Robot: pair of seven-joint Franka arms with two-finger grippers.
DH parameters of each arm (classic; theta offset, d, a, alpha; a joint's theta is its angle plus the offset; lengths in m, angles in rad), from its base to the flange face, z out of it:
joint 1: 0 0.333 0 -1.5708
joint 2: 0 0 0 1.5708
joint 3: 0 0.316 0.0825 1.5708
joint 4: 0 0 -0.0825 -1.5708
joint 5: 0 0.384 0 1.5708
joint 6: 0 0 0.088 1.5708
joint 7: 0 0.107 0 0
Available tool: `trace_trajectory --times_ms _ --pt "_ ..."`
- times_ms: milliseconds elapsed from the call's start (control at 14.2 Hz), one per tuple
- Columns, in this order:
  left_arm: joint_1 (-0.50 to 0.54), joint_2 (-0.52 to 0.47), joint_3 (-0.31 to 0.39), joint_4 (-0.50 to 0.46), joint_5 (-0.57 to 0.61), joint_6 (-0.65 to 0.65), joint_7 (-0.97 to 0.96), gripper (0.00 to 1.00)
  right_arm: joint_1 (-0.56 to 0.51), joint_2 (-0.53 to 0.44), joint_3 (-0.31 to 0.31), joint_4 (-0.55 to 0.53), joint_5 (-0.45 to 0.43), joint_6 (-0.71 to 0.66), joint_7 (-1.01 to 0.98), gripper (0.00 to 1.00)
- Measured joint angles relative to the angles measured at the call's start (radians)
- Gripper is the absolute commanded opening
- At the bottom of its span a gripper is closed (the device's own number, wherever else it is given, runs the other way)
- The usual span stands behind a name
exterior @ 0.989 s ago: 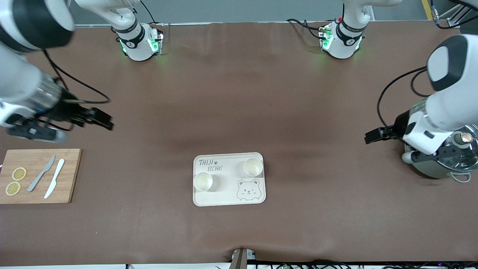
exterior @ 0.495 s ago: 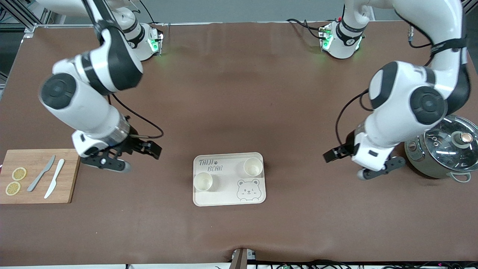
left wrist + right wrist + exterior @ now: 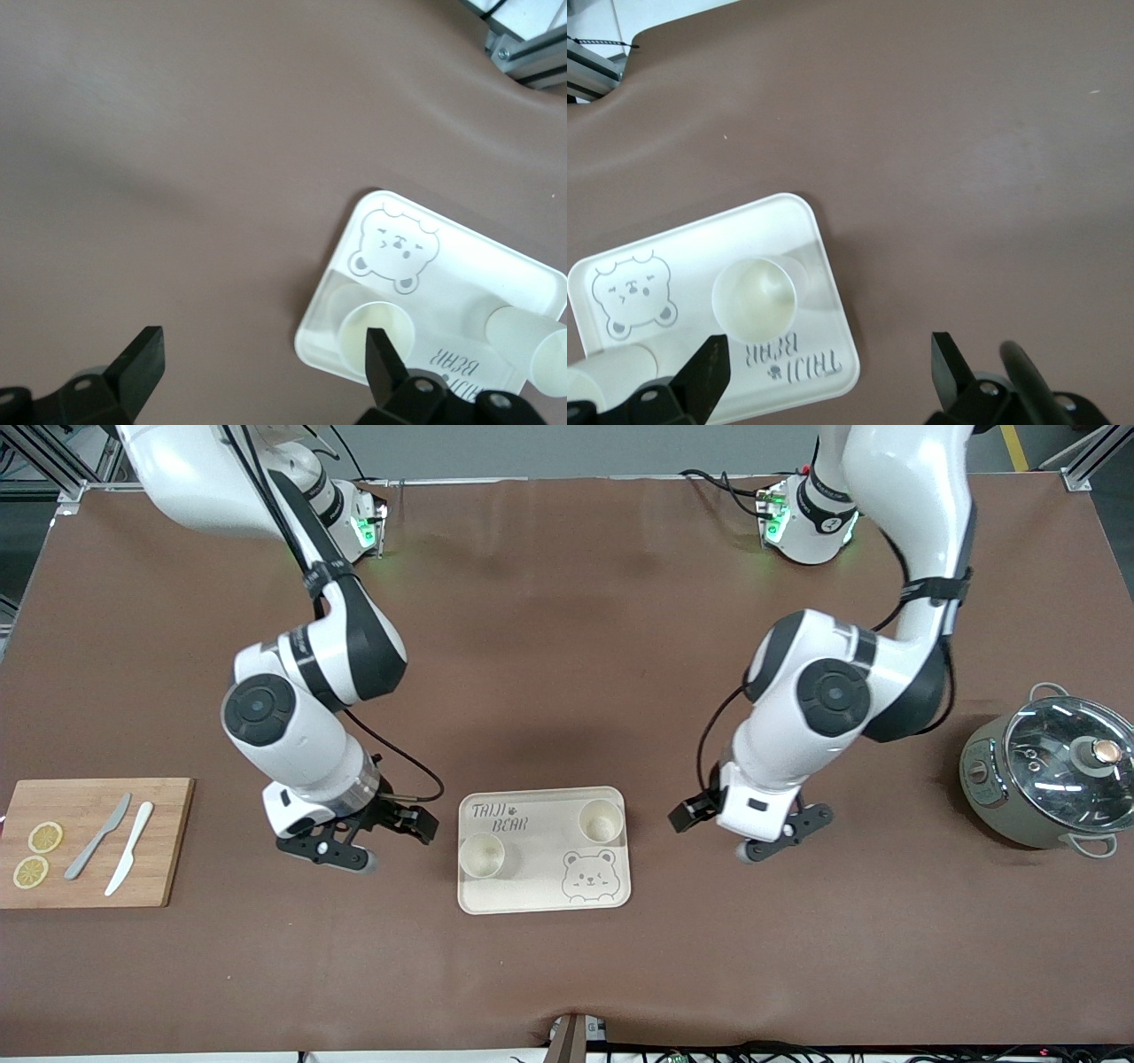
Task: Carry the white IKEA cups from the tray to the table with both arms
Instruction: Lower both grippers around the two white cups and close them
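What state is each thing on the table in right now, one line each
Cups: upright, empty, on tray.
Pot: lid on.
Knives: flat on board.
Lemon slices: flat on board.
Left gripper: open, empty.
Right gripper: open, empty.

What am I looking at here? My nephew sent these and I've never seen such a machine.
These are two glossy white robot arms at a brown table. One picture looks down from high across the table; the other two come from cameras on each wrist. The left pincer and right pincer are both open and hold nothing, one at each end of a cream bear-printed tray. On the tray stand two small cream-white handleless cups. A bamboo cutting board with two knives and lemon slices lies toward the right arm's end, a lidded grey pot toward the left arm's.
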Motion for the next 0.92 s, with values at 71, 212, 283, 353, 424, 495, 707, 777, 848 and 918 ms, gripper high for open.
trace_trajectory --times_ms 71,212,283,353,424,495,707,777,848,918 --pt "-0.024 0.020 0.007 0.002 0.015 0.020 -0.033 1.00 0.009 0.022 -0.001 0.000 -0.006 0.029 0.010 1.00" --pt "-0.083 0.061 0.030 0.005 0.045 0.065 -0.102 1.00 0.025 0.054 -0.001 0.002 -0.021 0.059 0.036 1.00" --pt "-0.118 0.084 0.051 0.006 0.054 0.091 -0.131 1.00 0.031 0.063 -0.002 0.003 -0.029 0.063 0.044 1.00" --pt "-0.153 0.106 0.076 0.007 0.057 0.118 -0.154 1.00 0.036 0.069 -0.002 0.004 -0.037 0.064 0.052 1.00" --pt "-0.185 0.127 0.099 0.009 0.057 0.142 -0.174 1.00 0.039 0.074 -0.002 0.004 -0.042 0.071 0.057 1.00" --pt "-0.210 0.147 0.114 0.011 0.057 0.164 -0.192 1.00 0.040 0.082 -0.002 0.004 -0.047 0.087 0.061 1.00" --pt "-0.238 0.192 0.124 0.017 0.057 0.198 -0.234 1.00 0.049 0.119 -0.002 0.004 -0.059 0.137 0.069 1.00" --pt "-0.243 0.204 0.124 0.018 0.057 0.211 -0.247 1.00 0.052 0.133 -0.003 0.004 -0.070 0.150 0.073 1.00" --pt "-0.248 0.214 0.124 0.019 0.057 0.227 -0.263 1.00 0.054 0.147 -0.003 0.004 -0.080 0.162 0.076 1.00" --pt "-0.252 0.223 0.124 0.020 0.057 0.240 -0.275 1.00 0.055 0.159 -0.004 0.004 -0.090 0.174 0.079 1.00"
